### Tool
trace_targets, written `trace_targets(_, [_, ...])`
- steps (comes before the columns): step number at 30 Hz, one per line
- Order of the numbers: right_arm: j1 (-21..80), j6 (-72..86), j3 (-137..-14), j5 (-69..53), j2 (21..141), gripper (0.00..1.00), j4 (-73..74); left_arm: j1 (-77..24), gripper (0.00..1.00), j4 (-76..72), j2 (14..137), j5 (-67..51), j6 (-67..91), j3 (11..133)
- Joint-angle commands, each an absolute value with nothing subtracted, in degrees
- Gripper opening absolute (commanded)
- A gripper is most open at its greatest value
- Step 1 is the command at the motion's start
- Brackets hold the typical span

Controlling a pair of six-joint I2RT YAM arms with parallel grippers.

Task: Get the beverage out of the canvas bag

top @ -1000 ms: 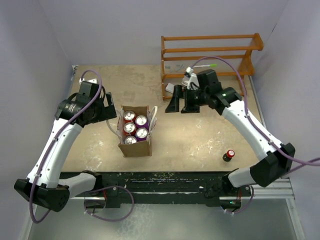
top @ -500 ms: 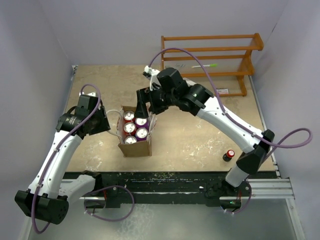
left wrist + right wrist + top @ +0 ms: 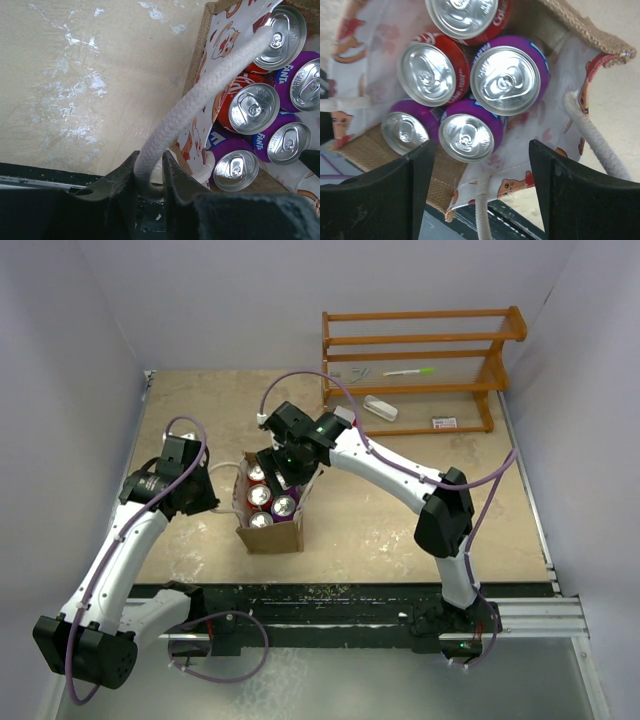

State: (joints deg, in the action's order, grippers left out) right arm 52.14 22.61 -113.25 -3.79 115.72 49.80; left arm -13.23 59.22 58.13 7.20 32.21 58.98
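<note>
While the left gripper [image 3: 150,172] pinches a white rope handle [image 3: 200,100], the canvas bag [image 3: 272,536] stands upright left of centre on a scuffed tan table [image 3: 420,510], five cans [image 3: 260,496] inside. The right gripper [image 3: 479,150] hangs over them, fingers spread, holding nothing. A wooden rack [image 3: 420,313] stands far right against pale grey walls [image 3: 220,300].

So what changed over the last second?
The right gripper swung left from beside the wooden rack and now hovers open over the cans in the canvas bag. The left gripper closed on the bag's left rope handle. Bag, cans and rack stayed put.
</note>
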Motion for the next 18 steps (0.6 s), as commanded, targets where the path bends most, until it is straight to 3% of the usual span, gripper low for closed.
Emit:
trace_targets(1, [53.10, 20.85, -113.60, 1.56, 114.92, 0.78, 52.86, -12.92, 0.26, 58.25, 56.39, 6.38, 33.38, 58.31])
trace_targets(11, [55.98, 22.49, -112.15, 6.05, 116.99, 0.81, 52.89, -12.91, 0.23, 56.75, 58.17, 3.83, 32.08, 57.53])
trace_targets(18, [57.25, 22.16, -118.15, 9.59, 117.29, 0.83, 56.06, -12.92, 0.21, 56.36, 57.89, 3.29, 31.96, 57.32])
